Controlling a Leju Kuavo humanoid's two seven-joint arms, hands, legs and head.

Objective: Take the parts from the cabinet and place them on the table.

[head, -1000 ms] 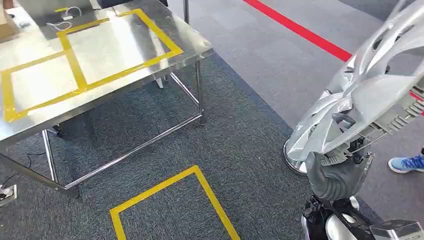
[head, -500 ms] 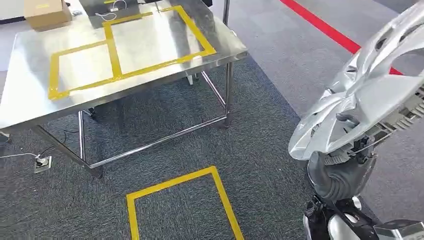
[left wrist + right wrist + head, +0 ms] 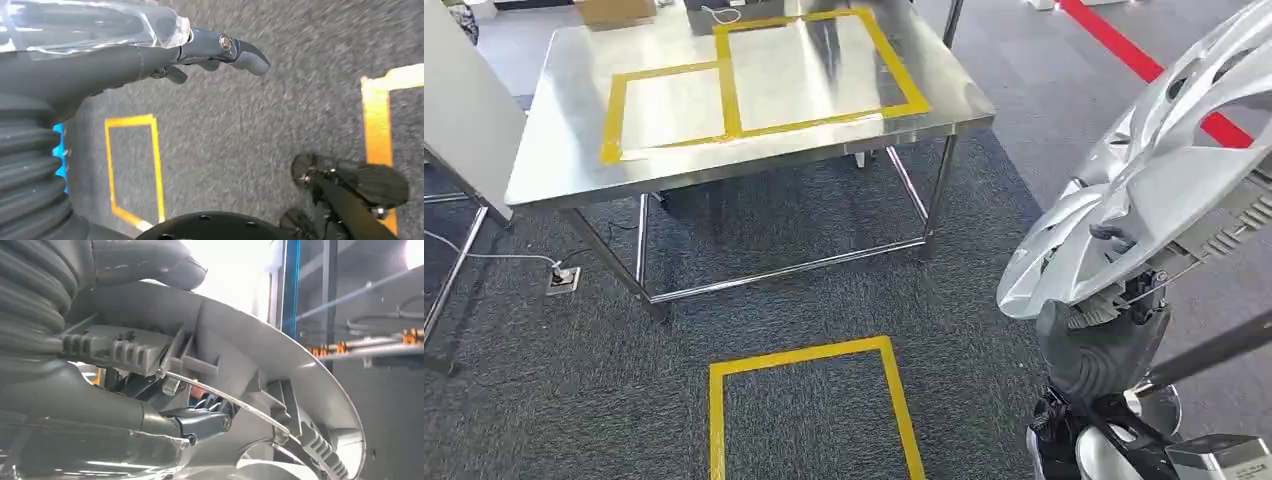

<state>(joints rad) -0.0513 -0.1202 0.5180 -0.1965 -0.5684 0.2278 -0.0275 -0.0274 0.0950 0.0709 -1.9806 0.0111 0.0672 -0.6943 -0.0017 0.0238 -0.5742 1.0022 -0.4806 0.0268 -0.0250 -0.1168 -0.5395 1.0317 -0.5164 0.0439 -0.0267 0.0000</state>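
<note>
Head view: my right hand (image 3: 1102,355) grips the silver wheel cover (image 3: 1144,190), carried right of the steel counter (image 3: 564,170). Left hand (image 3: 150,55) hangs empty, fingers loosely extended. Step: carrying. Next, I judge: approach counter, set down.

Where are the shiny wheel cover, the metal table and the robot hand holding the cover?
wheel cover (image 3: 1164,190), head view, on a silver spoke.
table (image 3: 574,165), head view, on bare steel top.
right robot hand (image 3: 1096,352), head view, on its grey cover.

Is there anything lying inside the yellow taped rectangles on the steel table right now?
No, in the head view both yellow taped rectangles on the steel table frame only bare metal, while the right hand holds the silver hubcap.
</note>
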